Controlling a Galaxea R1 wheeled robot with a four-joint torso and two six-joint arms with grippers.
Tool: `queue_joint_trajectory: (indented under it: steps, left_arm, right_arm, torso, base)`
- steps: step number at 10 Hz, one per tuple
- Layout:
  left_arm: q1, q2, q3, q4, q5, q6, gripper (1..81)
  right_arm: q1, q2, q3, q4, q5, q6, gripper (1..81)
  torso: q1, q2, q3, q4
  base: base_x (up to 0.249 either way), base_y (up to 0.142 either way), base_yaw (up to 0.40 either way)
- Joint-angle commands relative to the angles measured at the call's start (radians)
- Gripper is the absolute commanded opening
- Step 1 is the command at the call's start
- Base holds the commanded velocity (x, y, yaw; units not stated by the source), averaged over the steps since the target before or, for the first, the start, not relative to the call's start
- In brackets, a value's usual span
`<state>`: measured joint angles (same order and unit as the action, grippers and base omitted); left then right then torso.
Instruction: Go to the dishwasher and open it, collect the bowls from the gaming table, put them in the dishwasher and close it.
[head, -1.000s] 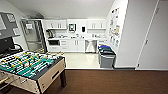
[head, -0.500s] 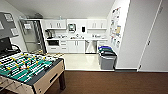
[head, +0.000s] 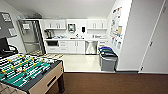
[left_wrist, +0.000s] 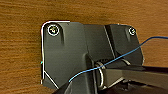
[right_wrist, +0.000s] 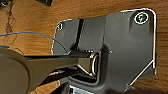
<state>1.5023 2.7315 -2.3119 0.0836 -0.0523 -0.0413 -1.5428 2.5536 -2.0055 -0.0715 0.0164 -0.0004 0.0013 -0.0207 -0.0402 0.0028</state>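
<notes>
The dishwasher (head: 90, 47) is the stainless-steel front set into the white lower cabinets on the far kitchen wall, and its door is shut. The table-football table looks like the gaming table (head: 51, 55). I cannot make out any bowls on it from here. Both wrist views look down past the robot's dark plates onto a brown wood-grain surface (left_wrist: 22, 37) (right_wrist: 30, 22).
A table-football table (head: 27, 72) with a green field and rods stands close at the lower left. Grey bins (head: 108, 60) with coloured lids line the right wall before the kitchen. A steel fridge (head: 31, 37) stands at the back left. Brown floor (head: 112, 82) leads to the pale kitchen floor.
The whole head view has shifted slightly, so the camera has moved. Nothing in the room has moved.
</notes>
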Motion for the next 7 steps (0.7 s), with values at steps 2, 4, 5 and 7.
queue_joint_trajectory:
  steps: [2, 4, 5, 7]
  left_arm:
    - [-0.050, -0.024, 0.011, 0.010, 0.048, 0.004, 81.1]
    - [-0.050, -0.022, 0.011, 0.010, 0.042, 0.004, 81.1]
    - [-0.050, -0.022, 0.009, 0.011, 0.035, 0.004, 81.1]
    - [-0.050, -0.024, 0.011, 0.011, 0.034, 0.004, 81.1]
  right_arm:
    - [0.051, -0.030, 0.012, 0.007, -0.052, -0.006, 81.1]
    - [0.051, -0.028, 0.012, 0.007, -0.052, -0.007, 81.1]
    - [0.051, -0.027, 0.010, 0.007, -0.052, -0.007, 81.1]
    - [0.049, -0.023, -0.001, 0.010, -0.052, -0.006, 81.1]
  torso:
    - [0.000, 0.000, 0.000, 0.000]
    - [0.000, 0.000, 0.000, 0.000]
    - [0.000, 0.000, 0.000, 0.000]
    - [0.000, 0.000, 0.000, 0.000]
  base:
    - [0.171, 0.000, 0.000]
    - [0.192, 0.000, 0.000]
    - [0.197, 0.000, 0.000]
    - [0.201, 0.000, 0.000]
